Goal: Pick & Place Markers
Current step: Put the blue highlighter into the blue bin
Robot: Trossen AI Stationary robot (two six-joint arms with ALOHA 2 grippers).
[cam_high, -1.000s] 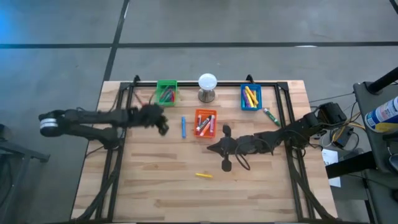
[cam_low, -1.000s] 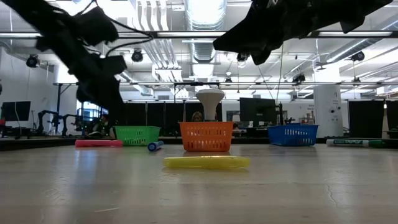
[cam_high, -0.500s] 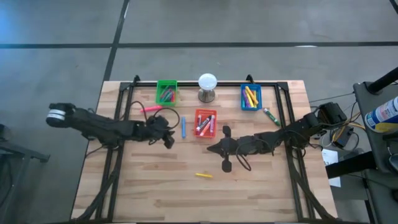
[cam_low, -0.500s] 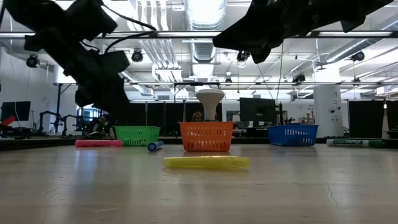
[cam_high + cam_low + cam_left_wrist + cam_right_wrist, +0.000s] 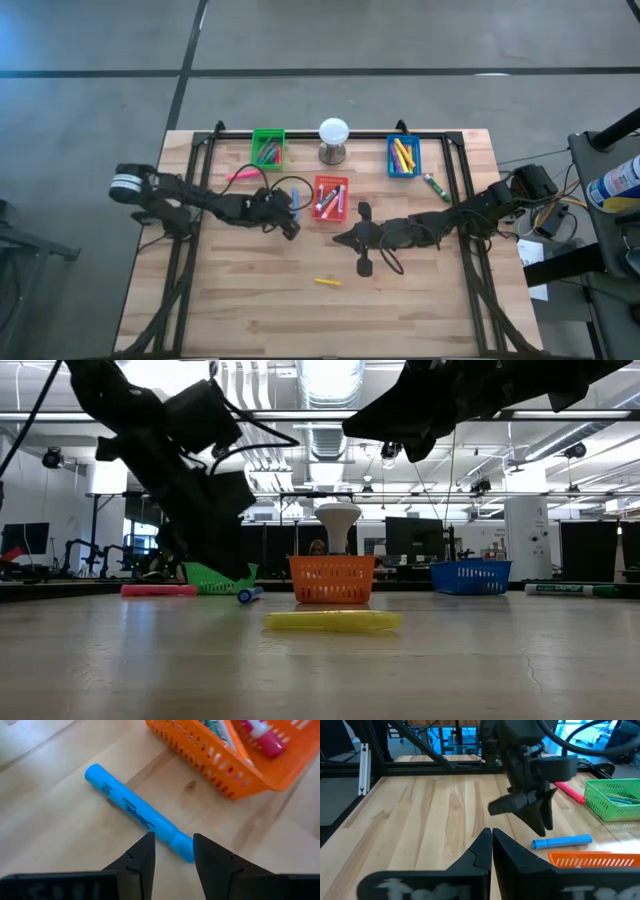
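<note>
A blue marker [image 5: 135, 810] lies flat on the wood beside the orange bin [image 5: 235, 775]. My left gripper [image 5: 172, 854] hangs open just over the marker's near end [image 5: 184, 847], one finger on either side of it and apart from it as far as I see. In the high view, the gripper [image 5: 291, 226] sits at the marker's [image 5: 295, 203] near end. My right gripper [image 5: 340, 238] hovers shut and empty, near the table's middle. A yellow marker [image 5: 327, 282] lies nearer the front, a pink one [image 5: 240, 174] by the green bin [image 5: 268, 148].
The red-orange bin [image 5: 330, 196], green bin and blue bin [image 5: 404, 156] each hold markers. A white ball on a grey stand [image 5: 333, 135] stands at the back middle. A green-and-white marker [image 5: 435, 187] lies near the blue bin. Bare wood lies toward the near edge.
My left gripper has swung from beside the green bin toward the table's right edge and down, ending low over the blue marker's near end. The marker has not moved.
</note>
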